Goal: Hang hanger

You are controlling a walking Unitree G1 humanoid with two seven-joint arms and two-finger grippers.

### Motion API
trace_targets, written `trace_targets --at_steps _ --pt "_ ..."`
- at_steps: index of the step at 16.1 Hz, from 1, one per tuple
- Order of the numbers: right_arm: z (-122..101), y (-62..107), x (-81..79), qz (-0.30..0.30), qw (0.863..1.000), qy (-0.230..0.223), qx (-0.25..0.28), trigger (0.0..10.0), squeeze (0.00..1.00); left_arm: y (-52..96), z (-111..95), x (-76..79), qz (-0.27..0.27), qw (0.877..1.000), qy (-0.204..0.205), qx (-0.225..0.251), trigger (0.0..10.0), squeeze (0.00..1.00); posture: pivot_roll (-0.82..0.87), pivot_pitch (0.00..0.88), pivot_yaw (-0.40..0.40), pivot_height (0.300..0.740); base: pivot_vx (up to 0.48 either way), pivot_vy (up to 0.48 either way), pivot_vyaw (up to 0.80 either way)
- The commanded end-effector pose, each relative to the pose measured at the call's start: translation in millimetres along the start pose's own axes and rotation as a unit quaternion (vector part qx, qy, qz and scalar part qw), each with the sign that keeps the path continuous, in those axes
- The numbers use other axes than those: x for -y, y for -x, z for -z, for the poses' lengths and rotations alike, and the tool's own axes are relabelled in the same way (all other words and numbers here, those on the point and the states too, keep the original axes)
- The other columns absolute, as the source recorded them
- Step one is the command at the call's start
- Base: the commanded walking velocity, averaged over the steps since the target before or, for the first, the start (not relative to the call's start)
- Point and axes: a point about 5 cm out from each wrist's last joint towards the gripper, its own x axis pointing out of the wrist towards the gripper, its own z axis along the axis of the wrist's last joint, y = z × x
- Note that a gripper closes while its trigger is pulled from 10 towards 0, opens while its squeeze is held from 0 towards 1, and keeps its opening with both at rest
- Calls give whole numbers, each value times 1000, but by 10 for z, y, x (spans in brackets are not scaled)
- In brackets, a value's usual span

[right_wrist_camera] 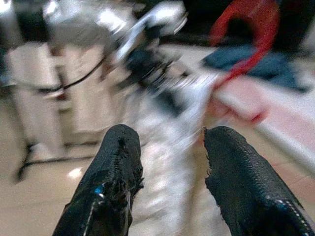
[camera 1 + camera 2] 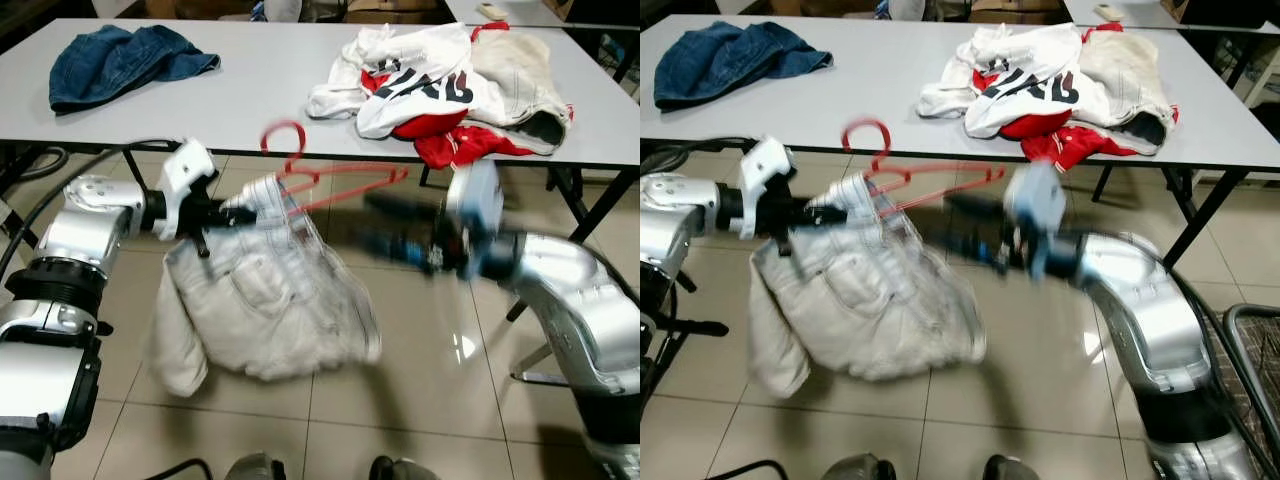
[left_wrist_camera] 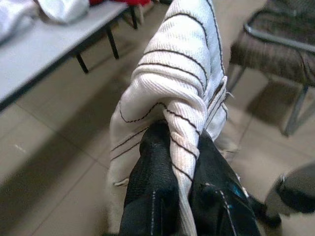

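White cloth (image 2: 265, 300) is pinched at its ribbed edge by the left gripper (image 3: 179, 162) and held above the tiled floor (image 2: 420, 400) in front of the table (image 2: 250, 90). A red hanger (image 2: 320, 175) is seen at the garment's top, hook up. The blurred right gripper (image 1: 170, 162) is spread wide, holding nothing, just beside the hanger.

Both eye views look forward and down from head height onto the grey worktop (image 2: 280, 90), whose near edge crosses the upper half of each, with tiled floor below it. They share nearly the same scene, slightly offset sideways. The left wrist view sits very close behind its left hand (image 3: 184, 147), with the worktop off to one side. The right wrist view looks along the right hand (image 1: 170, 147) toward the worktop edge, blurred.
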Motion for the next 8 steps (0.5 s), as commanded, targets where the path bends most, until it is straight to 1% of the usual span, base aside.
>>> trace_targets --at_steps 1,2,3,4,5,6,8 --pt "163 -59 -210 -58 997 -27 -32 10000 1000 80 -253 -14 0 998 -25 58 0 0 -62 90 53 740 0 0 0" --pt "163 -59 -210 -58 997 -27 -32 10000 1000 80 -253 -14 0 998 -25 58 0 0 -62 90 53 740 0 0 0" --pt "248 -74 -252 -62 996 -36 -45 10000 1000 98 -294 -10 3 997 -27 65 0 0 -62 90 53 740 0 0 0" --pt "348 -99 -235 -40 997 -41 -58 10000 1000 130 -350 -1 9 997 -33 71 0 0 -52 96 54 740 0 0 0" --pt "472 -119 -150 7 996 -43 -73 10000 1000 186 -433 20 25 996 -43 79 0 0 -40 98 60 740 0 0 0" --pt "687 -88 35 103 989 -45 -98 10000 1000 292 -557 54 51 994 -59 82 0 0 -34 98 57 740 0 0 0" --pt "778 5 145 158 981 -52 -102 10000 1000 350 -628 66 55 993 -71 82 0 0 -32 99 59 740 0 0 0"
